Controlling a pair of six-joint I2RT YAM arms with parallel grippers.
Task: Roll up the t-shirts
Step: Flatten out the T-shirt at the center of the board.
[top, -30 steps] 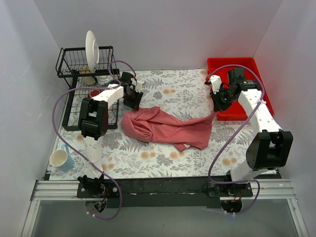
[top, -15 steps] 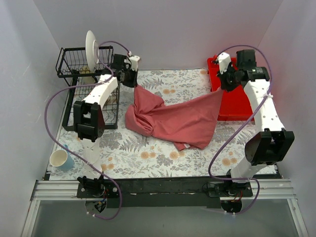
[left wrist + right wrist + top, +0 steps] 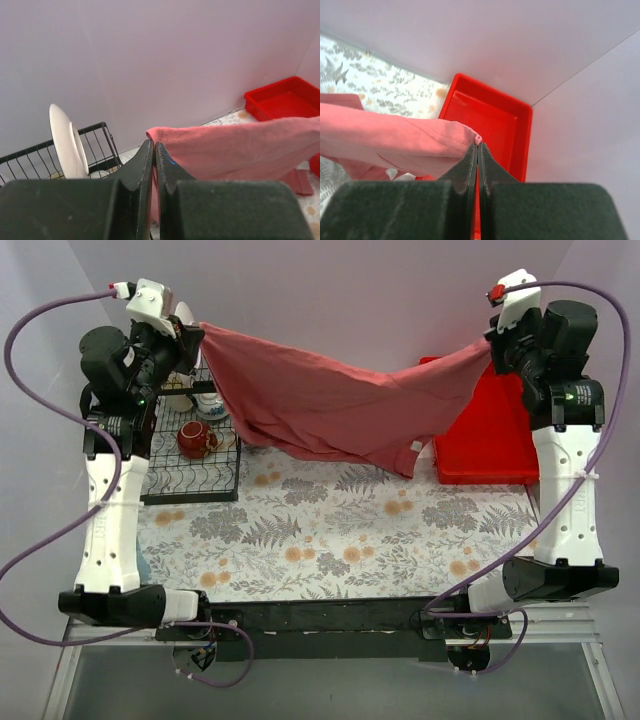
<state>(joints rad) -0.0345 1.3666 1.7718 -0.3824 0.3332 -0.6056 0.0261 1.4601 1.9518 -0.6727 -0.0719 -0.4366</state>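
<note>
The t-shirt [image 3: 330, 405] hung in the air above the tabletop [image 3: 330, 540], slung like a hammock between the two arms, its middle sagging and one lower edge drooping beside the red tray [image 3: 495, 445]. The left gripper [image 3: 193, 332] was pinched closed on one top corner, the right gripper [image 3: 490, 348] likewise on the opposite end. The cloth looked light, limp and not slippery. It would likely fold wherever unsupported, so taut pinches at corners or hems seemed the best holds.
</note>
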